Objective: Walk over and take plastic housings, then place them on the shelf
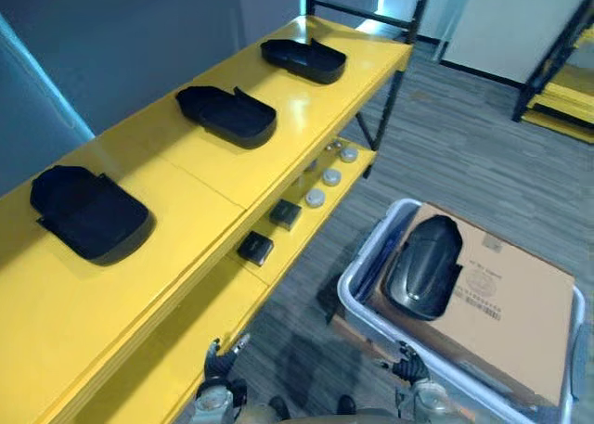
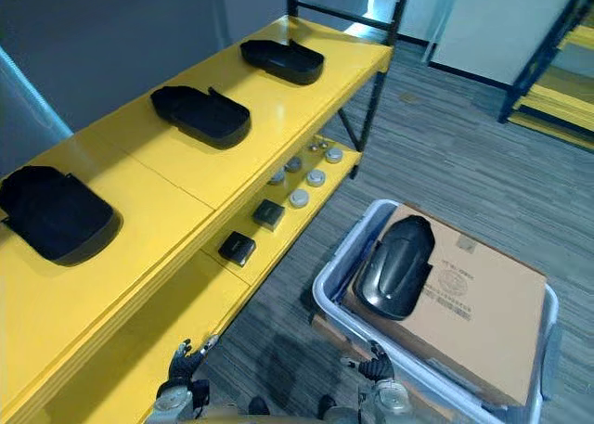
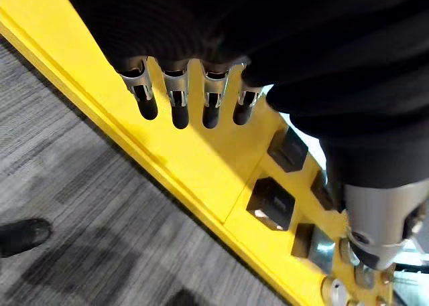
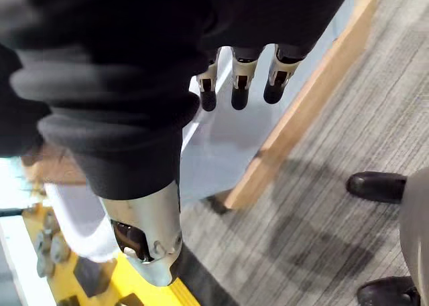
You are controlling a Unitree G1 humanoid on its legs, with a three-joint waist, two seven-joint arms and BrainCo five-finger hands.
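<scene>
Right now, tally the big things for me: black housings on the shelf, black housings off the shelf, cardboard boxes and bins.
Black housings on top of the yellow shelf: 3
Black housing lying on the cardboard box: 1
Cardboard box: 1
Grey bin holding the box: 1
Total: 6

Head cameras overlook shelf (image 1: 306,118); wrist cameras closely face floor (image 3: 67,185).
</scene>
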